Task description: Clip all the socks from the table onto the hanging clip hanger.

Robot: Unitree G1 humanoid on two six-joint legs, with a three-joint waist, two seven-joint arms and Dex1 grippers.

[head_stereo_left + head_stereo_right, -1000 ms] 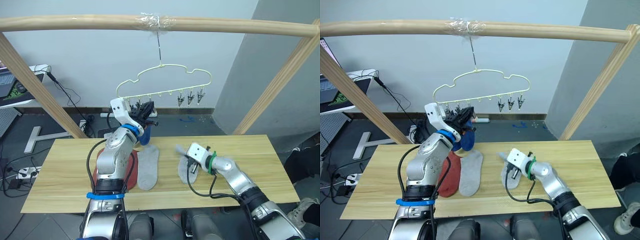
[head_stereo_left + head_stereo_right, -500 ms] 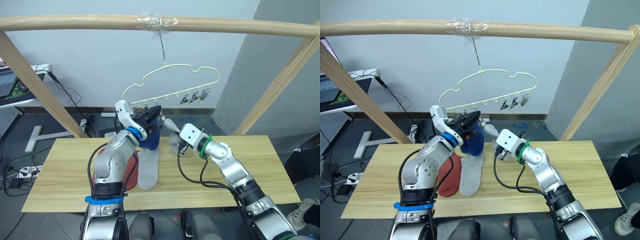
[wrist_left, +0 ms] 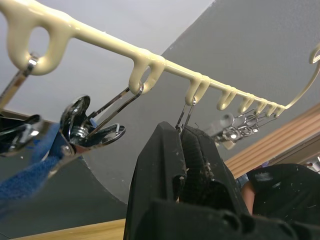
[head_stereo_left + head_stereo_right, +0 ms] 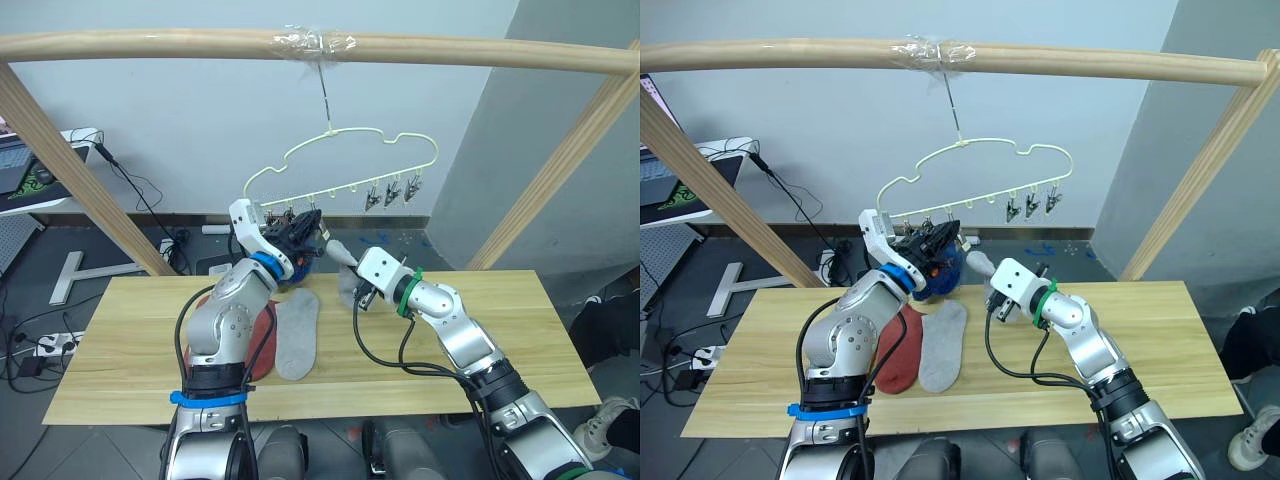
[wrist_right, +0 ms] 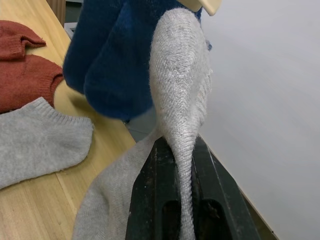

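on the wooden table [image 4: 500, 330] a grey sock [image 4: 296, 335] and red socks [image 4: 262, 335] wait. since half a second the clip hanger [image 4: 345, 170] stays tilted; left gripper [image 4: 303, 226] pinches a clip, right gripper [image 4: 352, 290] grips a grey sock [image 5: 179, 100], close for clipping.

Round wooden pole frame [image 4: 150, 45] spanning the top of the head views, crossbar horizontal, slanted side poles [image 4: 70, 175] descending left and right [image 4: 560, 165]. Clear tape wrap [image 4: 315, 42] on the crossbar near its middle. Pale wall [image 4: 170, 120] behind; grey panel [image 4: 590, 60] at right. Dark floor beyond. Black cables [image 4: 135, 195] trailing down the wall at left toward a white power strip [image 4: 45, 347] on the floor. Edge of a desk with a laptop [image 4: 20, 170] at far left. White stand base [image 4: 75, 275] on the floor near the left pole.
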